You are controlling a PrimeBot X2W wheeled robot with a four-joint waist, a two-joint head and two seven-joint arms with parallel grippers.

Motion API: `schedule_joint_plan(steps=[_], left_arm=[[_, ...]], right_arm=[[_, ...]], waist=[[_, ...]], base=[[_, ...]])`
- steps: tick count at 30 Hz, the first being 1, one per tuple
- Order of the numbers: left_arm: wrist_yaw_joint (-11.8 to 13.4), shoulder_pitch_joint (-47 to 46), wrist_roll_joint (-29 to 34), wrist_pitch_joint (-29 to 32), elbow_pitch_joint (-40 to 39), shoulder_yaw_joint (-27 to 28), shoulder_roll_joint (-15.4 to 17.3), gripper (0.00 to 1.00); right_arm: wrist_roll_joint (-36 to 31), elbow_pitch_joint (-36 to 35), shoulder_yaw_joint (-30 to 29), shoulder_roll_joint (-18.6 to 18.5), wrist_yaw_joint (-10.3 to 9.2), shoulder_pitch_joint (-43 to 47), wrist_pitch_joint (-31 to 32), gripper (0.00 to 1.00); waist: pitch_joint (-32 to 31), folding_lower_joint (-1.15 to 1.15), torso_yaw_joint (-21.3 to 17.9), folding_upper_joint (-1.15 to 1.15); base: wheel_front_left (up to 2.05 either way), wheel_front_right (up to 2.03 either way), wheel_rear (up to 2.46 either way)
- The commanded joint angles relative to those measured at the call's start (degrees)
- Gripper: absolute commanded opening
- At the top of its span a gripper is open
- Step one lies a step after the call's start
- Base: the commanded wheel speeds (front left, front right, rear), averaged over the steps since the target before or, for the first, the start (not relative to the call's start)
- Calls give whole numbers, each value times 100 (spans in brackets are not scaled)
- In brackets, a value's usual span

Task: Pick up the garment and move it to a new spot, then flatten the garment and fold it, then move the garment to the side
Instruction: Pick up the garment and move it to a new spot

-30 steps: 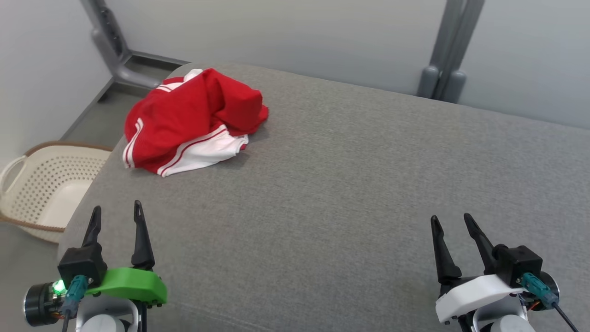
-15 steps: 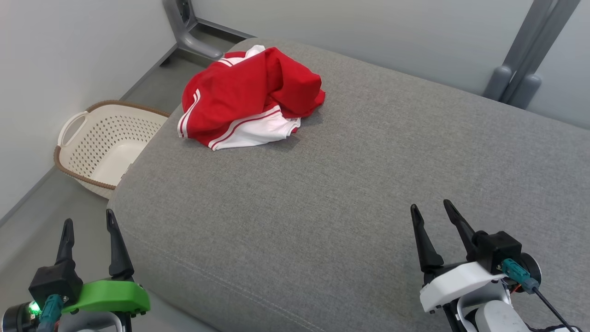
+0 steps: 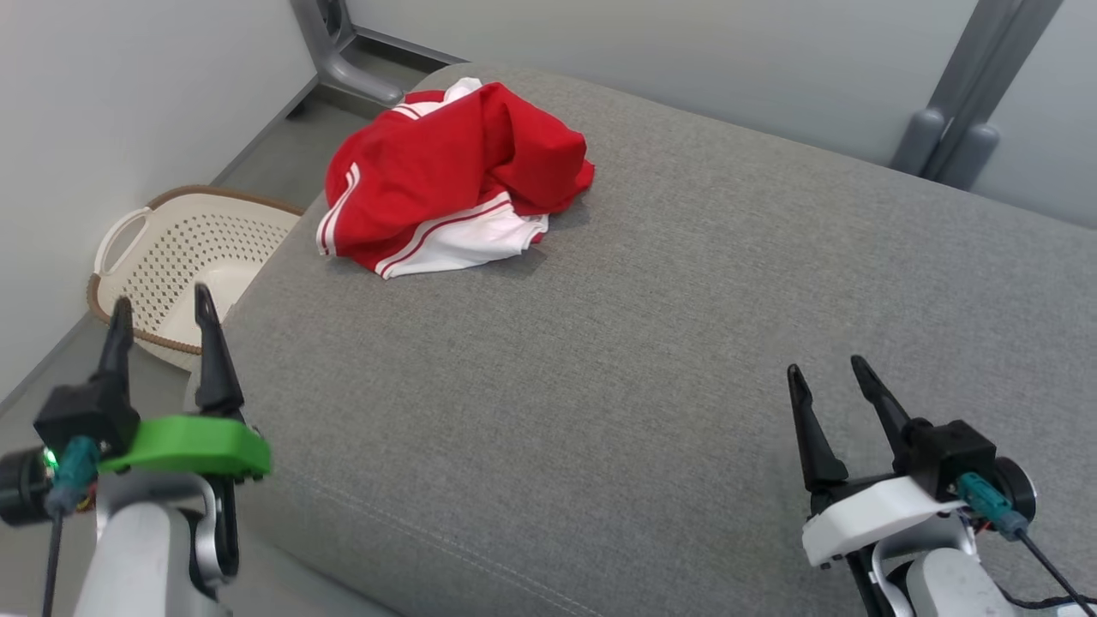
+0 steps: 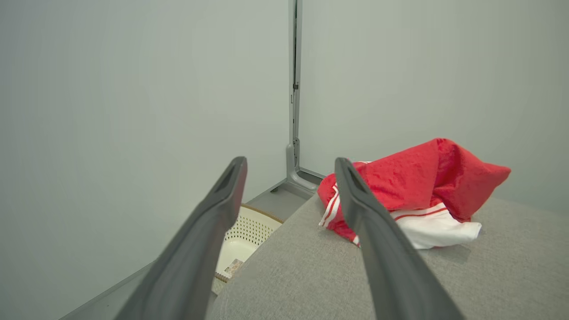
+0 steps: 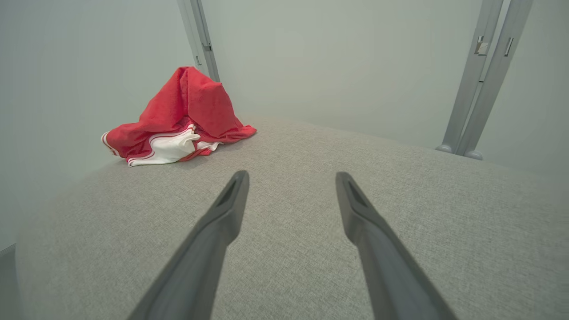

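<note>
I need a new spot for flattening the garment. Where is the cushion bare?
Bare: the cushion from the garment across to the right gripper. Crowded: the far left corner, under the garment, basket alongside on the floor.

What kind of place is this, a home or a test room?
Probably a test room staged for laundry work: plain partition walls on metal posts, a grey padded surface holding a red garment, and a basket beside it.

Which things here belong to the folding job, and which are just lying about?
Job: garment, crumpled at the cushion's far left; left gripper and right gripper, both open.
Lying about: basket on the floor; posts by the wall.
</note>
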Motion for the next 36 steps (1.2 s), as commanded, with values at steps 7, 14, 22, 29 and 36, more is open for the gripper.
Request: schedule_joint_plan(steps=[7,14,22,29,36], left_arm=[[-104,-1513,-156,25,334,142,241,100],[-207,-2853,-210,166,775,225,573,100],[-327,-3884,-214,551,1579,113,815,100],[-497,-4293,-317,1106,2594,-15,924,100],[-689,-4298,-480,1731,3556,-125,812,100]], right_arm=[[-61,-549,-121,-428,-3,-351,147,100],[39,-934,-306,-756,-3,-553,215,100],[144,-1156,-427,-979,-3,-682,226,100],[193,-1256,-435,-1123,-3,-775,237,100],[171,-1288,-448,-1181,-3,-776,268,100]], waist=[[1087,0,-1164,0],[1805,0,-1809,0],[2328,0,-2144,0],[2523,0,-2213,0],[2519,0,-2190,0]], base=[[0,0,0],[0,0,0],[0,0,0],[0,0,0],[0,0,0]])
